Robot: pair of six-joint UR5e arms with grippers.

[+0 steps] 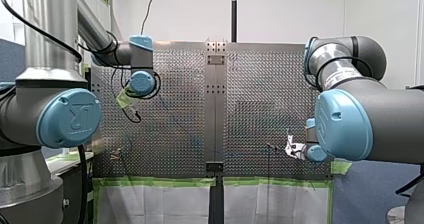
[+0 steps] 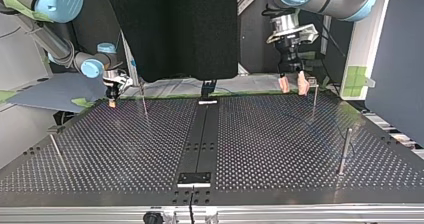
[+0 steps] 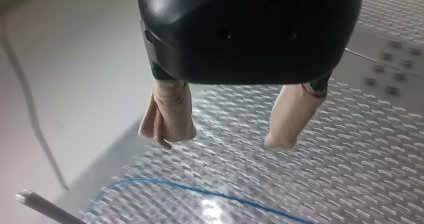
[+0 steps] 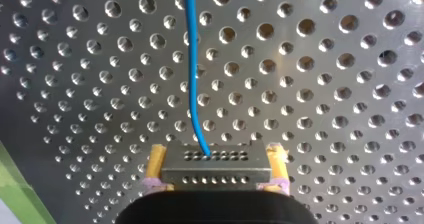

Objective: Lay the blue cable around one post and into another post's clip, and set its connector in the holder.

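One end first: squeezing the connector (image 4: 215,170) tight in my right gripper (image 4: 216,154), with the blue cable (image 4: 190,59) leading ahead. Holding my left gripper (image 3: 225,138) wide open above that cable, near a post (image 3: 45,206). Probably only starting; next, dipping down to pinch it.

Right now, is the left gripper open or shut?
Open. My left gripper has its beige pads apart, nothing between; the blue cable lies beyond them.

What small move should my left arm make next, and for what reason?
Probably lower my left gripper onto the blue cable and close on it. It hangs open and empty over the cable, which lies loose on the table, while my right gripper holds the connector.
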